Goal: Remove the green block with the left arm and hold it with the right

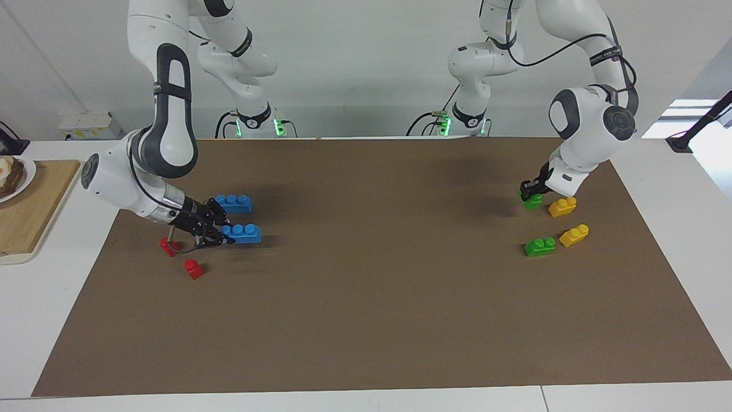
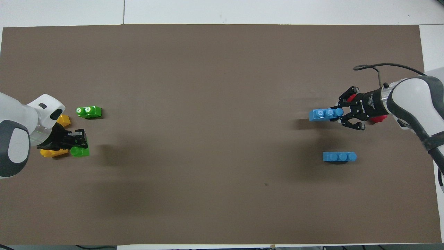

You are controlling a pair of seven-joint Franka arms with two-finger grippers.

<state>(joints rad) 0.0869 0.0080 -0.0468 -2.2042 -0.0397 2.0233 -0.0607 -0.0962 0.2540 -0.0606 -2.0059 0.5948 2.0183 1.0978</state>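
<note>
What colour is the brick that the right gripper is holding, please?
Blue: the right gripper is shut on the three-stud brick, clearest in the facing view.

The brown mat (image 1: 366, 320) is matt and paper-like. The green block (image 1: 532, 201), blue brick (image 1: 242, 233), yellow bricks (image 1: 563, 207) and red bricks (image 1: 194, 269) are smooth, glossy plastic. The cutting board (image 1: 31, 212) is light wood. Arm shells are glossy white plastic.

Brown mat (image 1: 366, 320) on white table (image 1: 51, 320)
</note>
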